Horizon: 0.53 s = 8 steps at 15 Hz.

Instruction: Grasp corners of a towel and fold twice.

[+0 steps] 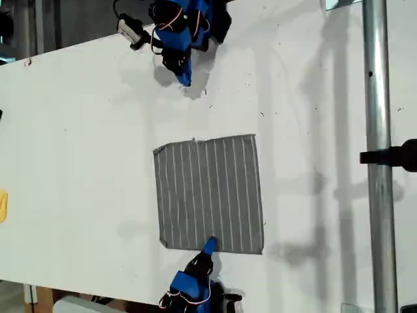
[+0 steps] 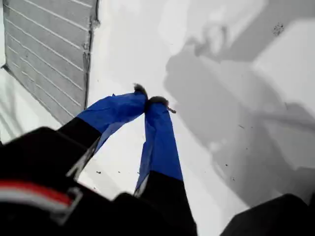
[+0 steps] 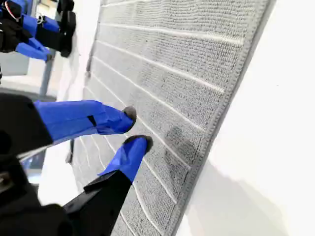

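The grey pinstriped towel lies flat and unfolded in the middle of the white table. All of its corners rest on the table, among them one at the exterior view's upper left and one at its lower right. My first gripper is at the exterior view's top, apart from the towel. It is shut on nothing over bare table, with the towel and one corner beyond it. My second gripper is at the towel's near edge. Its fingers are slightly open just above the towel.
A metal pole with a black clamp runs down the exterior view's right. A yellow object shows at that view's left edge. The table's front edge runs along that view's bottom, beside the second arm's base.
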### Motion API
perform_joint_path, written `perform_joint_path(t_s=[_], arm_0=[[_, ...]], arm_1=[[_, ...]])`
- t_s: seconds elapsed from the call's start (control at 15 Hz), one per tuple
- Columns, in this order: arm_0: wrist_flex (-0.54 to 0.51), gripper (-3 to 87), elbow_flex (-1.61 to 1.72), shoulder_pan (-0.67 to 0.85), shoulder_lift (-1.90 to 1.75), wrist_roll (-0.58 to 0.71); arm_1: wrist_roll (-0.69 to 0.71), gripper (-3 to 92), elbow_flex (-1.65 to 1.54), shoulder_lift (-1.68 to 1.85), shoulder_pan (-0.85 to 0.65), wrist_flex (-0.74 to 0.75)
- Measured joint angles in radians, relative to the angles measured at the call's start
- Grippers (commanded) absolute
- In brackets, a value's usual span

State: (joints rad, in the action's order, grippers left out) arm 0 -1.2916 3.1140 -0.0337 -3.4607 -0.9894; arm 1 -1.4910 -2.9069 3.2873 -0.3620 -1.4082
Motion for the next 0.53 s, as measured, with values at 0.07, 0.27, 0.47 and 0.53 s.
perform_joint_path(t_s=[0.07,0.27,0.47,0.53], arm_0=[[0.000,-2.6,0.000,0.011,0.000,-0.011],[0.000,-2.6,0.003,0.236,-0.002,-0.492],[0.000,-2.7,0.003,0.233,-0.002,-0.572],[0.000,-2.9,0.003,0.235,-0.002,-0.586]], arm_1=[[-0.002,-0.3,0.000,0.000,0.002,0.000],[-0.006,-0.3,0.000,0.000,0.063,0.000],[-0.006,-0.3,0.000,0.000,0.075,0.000],[-0.006,-0.3,0.005,0.000,0.086,0.000]])
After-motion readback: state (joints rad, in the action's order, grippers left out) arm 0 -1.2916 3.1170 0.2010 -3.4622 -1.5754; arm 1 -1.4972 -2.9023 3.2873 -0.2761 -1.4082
